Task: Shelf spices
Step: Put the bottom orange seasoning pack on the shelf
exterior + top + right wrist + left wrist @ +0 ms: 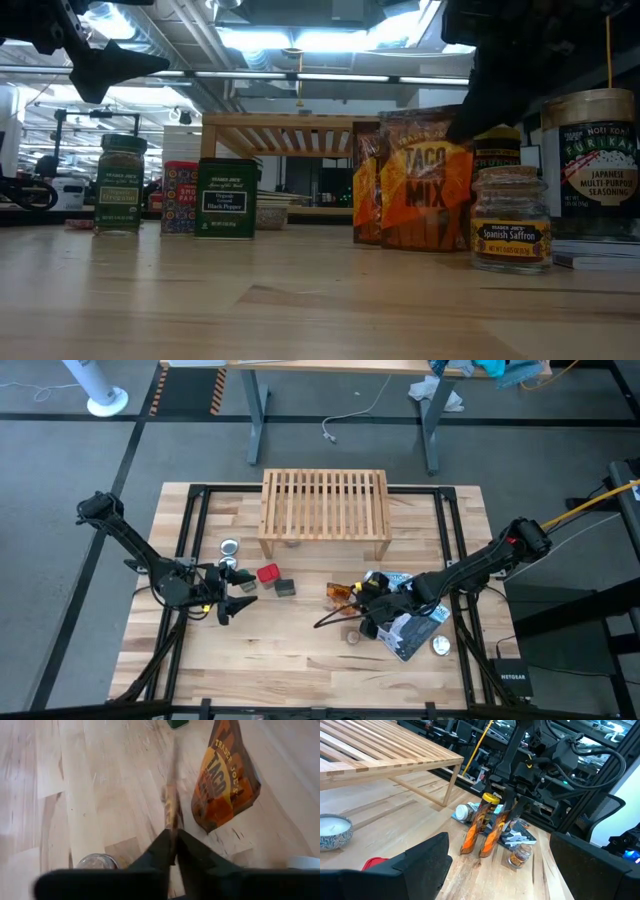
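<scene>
The right end effector [172, 845] pinches the top edge of an orange packet [171, 807], right of middle in the high view. A second taco packet [225, 780] stands just beside it. The left end effector [232, 603] is wide and holds nothing, at the left near a red-capped jar [268, 573]. The shelf [325, 510] sits at the upper middle of the desk [290, 650].

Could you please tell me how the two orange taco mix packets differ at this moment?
The right end effector pinches one packet by its top edge, seen edge-on; the other packet stands free, untouched, label facing the wrist camera. Both are orange, crinkly and upright on the table.
</scene>
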